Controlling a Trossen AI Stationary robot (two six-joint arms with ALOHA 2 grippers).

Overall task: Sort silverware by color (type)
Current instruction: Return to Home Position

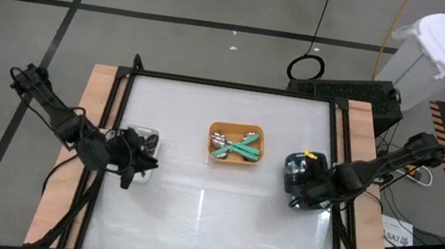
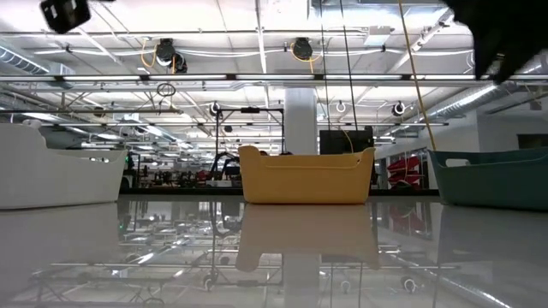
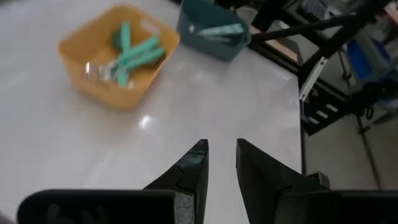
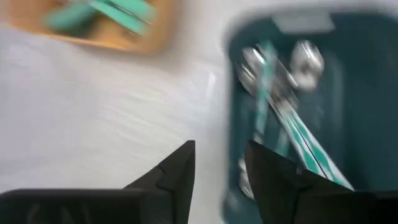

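Note:
Teal-handled silverware (image 1: 235,147) lies in an orange bin (image 1: 212,152) at the table's middle. More silverware (image 4: 283,112), with shiny heads and teal handles, lies in a dark teal bin (image 4: 367,81) at the right. My right gripper (image 4: 221,163) hovers open over that bin's left rim, pointing steeply down, with nothing between its fingers. My left gripper (image 3: 222,155) stands open and bare above the table beside a white bin (image 1: 147,137) at the left, aimed toward the orange bin (image 3: 81,68).
In the low view the white bin (image 2: 51,175), the orange bin (image 2: 308,175) and the teal bin (image 2: 497,175) stand in a row across the table. Bare white tabletop (image 1: 219,211) lies in front of them. Wooden rails (image 1: 87,123) border the table's sides.

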